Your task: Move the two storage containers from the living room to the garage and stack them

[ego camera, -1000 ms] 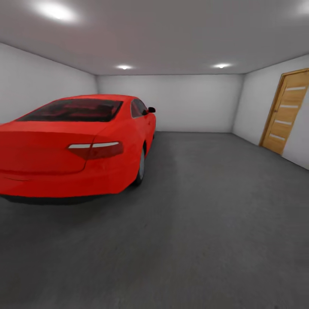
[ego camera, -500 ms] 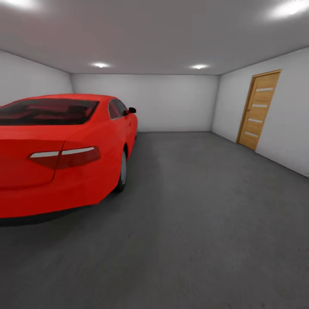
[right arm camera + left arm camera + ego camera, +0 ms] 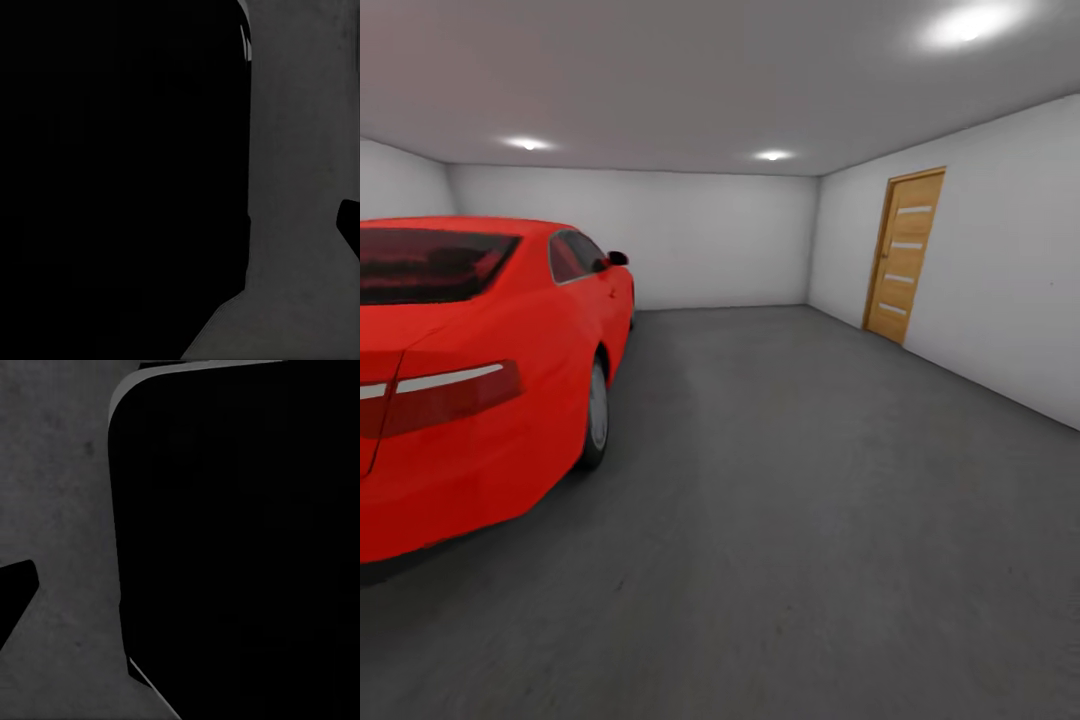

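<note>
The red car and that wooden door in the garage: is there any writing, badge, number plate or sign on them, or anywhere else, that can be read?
None: no readable text in any view.
The red car shows a plain rear with a tail light, no badge or plate in sight.
The wooden door bears only pale horizontal strips, no lettering.
The pale walls and grey floor carry no signs.

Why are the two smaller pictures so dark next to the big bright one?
Head view: ceiling spotlights bloom softly over pale walls, and the red car throws a dim shadow on the floor. Left wrist view: a black, unlit shape blocks most of the frame, beside grey floor. Right wrist view: the same, mirrored.
</note>
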